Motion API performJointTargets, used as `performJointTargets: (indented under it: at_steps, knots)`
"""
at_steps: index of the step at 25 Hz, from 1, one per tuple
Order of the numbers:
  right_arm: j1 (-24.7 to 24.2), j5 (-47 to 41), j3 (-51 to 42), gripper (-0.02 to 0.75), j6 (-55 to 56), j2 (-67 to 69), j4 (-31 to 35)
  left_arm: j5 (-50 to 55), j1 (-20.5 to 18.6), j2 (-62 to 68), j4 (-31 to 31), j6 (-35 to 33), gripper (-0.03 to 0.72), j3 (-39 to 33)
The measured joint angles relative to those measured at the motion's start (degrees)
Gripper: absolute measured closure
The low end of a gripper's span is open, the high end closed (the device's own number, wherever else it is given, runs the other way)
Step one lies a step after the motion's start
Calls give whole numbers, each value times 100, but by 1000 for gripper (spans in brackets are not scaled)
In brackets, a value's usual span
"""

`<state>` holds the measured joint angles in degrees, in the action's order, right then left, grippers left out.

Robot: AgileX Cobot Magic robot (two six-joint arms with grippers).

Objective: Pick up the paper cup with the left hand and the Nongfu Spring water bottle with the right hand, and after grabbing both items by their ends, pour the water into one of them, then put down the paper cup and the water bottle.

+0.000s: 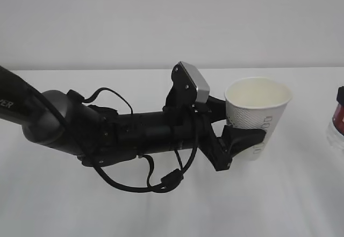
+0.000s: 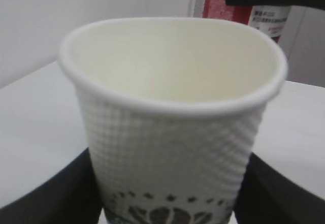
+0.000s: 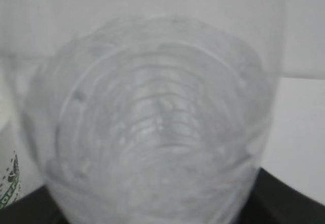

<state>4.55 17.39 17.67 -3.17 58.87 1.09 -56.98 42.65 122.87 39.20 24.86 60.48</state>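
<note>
Left tool (image 1: 243, 140): clamped on the cup, one black finger (image 1: 244, 138) pressed across the cup's lower wall on the camera side; in the left wrist view dark fingers (image 2: 51, 193) sit at both lower sides of the cup.
Cup (image 1: 257, 117): upright in the left tool, mouth up, cream inside on show, dotted wall and grey lettering facing out; whether its base touches the table cannot be told.
Cup contents: the part of the inside that shows looks dry; the bottom is hidden.
Left arm (image 1: 107, 129): black, reaching in from the left behind its tool, loose cables (image 1: 156, 180) looping under it, grey camera box (image 1: 194, 84) on top of the wrist.
Right tool (image 3: 289, 198): only a dark edge shows at the bottom corners of the right wrist view, hugging the bottle on both sides; it grips the bottle's lower body.
Bottle (image 3: 152, 127): clear ribbed plastic fills the right wrist view, blurred; water level cannot be told.
Bottle from the left tool: beyond the cup, red label (image 2: 223, 5) showing past the rim.
Bottle in exterior view (image 1: 337, 120): cut by the right edge, well apart from the cup.
Table (image 1: 161, 215): white, under both tools.
</note>
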Motion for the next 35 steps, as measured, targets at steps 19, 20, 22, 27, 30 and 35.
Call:
performJointTargets:
  at_steps: [19,20,22,27,30,35]
  knots:
    - [0,-996,33,287,-831,-467,-10,390,376,-441,651,627,178,0]
    - [0,-996,33,287,-919,-467,-10,399,439,-441,679,627,178,0]
    - [0,-996,33,287,-1146,-467,-10,399,581,-441,715,627,178,0]
    - [0,-996,33,287,-1594,-470,-10,399,687,-441,746,631,178,0]
    - [0,-996,33,287,-1888,-470,-10,399,687,-441,746,641,178,0]
    - [0,-996,33,287,-2602,-470,40,399,687,-441,746,641,178,0]
